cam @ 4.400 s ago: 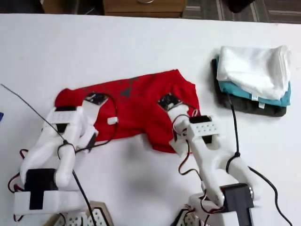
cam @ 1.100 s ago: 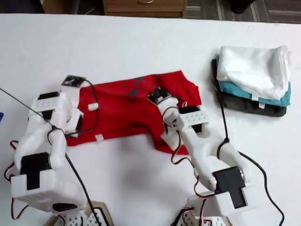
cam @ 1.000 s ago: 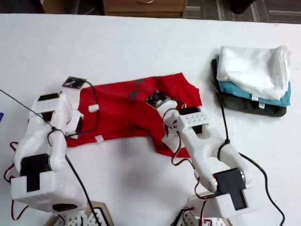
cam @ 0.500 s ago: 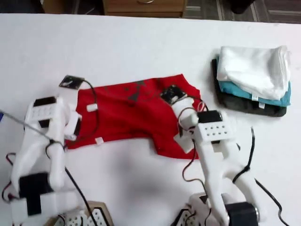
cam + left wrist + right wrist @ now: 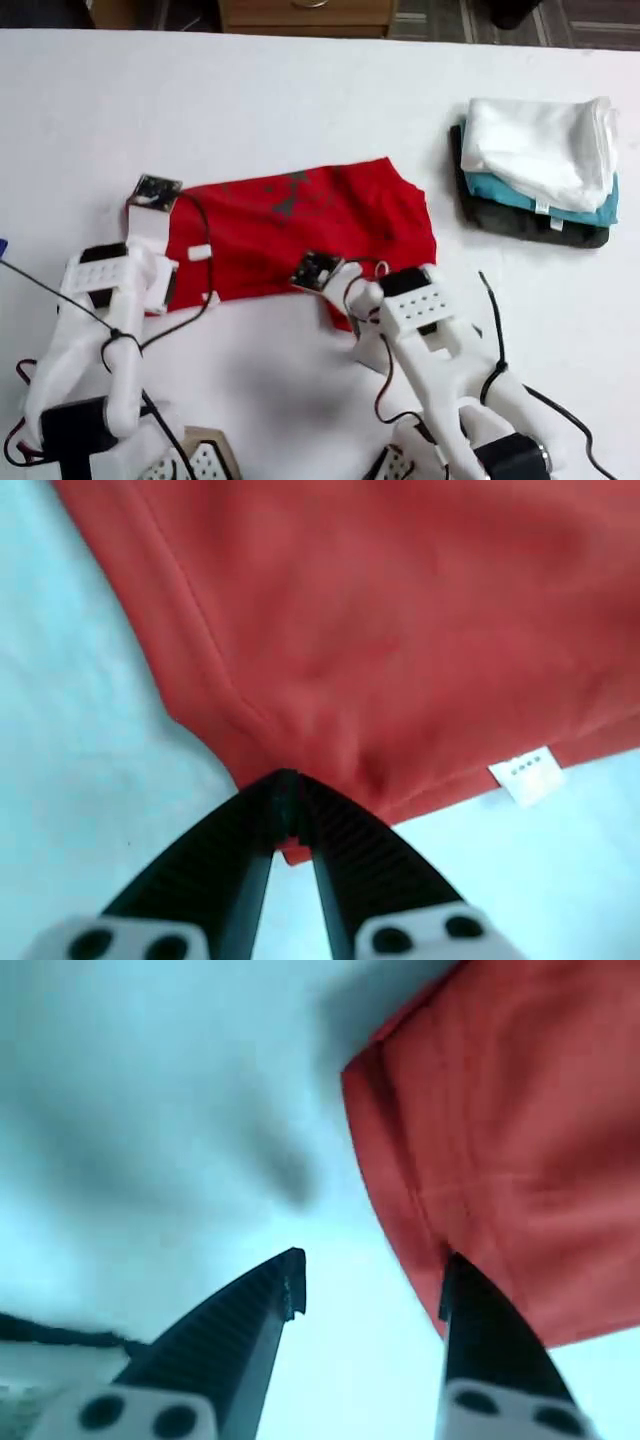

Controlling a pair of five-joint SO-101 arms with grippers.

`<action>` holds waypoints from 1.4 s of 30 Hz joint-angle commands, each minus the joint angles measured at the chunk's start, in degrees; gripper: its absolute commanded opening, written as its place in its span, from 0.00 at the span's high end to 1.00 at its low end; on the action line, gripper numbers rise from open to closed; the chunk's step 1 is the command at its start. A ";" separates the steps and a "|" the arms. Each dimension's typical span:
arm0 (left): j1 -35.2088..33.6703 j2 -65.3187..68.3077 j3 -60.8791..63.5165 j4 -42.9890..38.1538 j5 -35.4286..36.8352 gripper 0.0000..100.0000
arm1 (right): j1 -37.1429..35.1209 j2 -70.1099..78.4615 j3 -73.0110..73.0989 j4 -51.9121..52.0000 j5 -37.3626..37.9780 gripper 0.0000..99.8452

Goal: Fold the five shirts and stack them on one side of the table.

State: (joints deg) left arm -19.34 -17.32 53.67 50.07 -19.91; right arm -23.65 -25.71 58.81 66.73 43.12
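Observation:
A red shirt point(image 5: 300, 225) lies spread across the middle of the table, print side up, with a small white tag point(image 5: 210, 297) at its near hem. My left gripper point(image 5: 290, 815) is shut on the near hem of the red shirt point(image 5: 400, 630), where the cloth puckers at the tips; in the high view it sits at the shirt's near left corner point(image 5: 160, 300). My right gripper point(image 5: 368, 1285) is open just above the table, one finger over the near corner of the red shirt point(image 5: 500, 1160); from above it is at the shirt's near right corner point(image 5: 345, 312).
A stack of folded shirts stands at the right side: white point(image 5: 540, 145) on top, teal point(image 5: 535, 195) under it, dark point(image 5: 530, 228) at the bottom. Cables trail from both arms along the near edge. Bare white table point(image 5: 250, 90) stretches behind the red shirt.
The right arm has pulled back from the shirt's right part to its near right corner. The left arm has drawn toward the near edge while holding the hem.

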 commanded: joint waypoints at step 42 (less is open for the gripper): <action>-0.62 6.95 -3.21 -1.85 0.00 0.97 | 7.78 31.43 -50.90 12.79 3.87 0.98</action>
State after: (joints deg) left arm -19.34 -10.73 51.65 48.22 -19.74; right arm -16.35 3.03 16.09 79.21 46.64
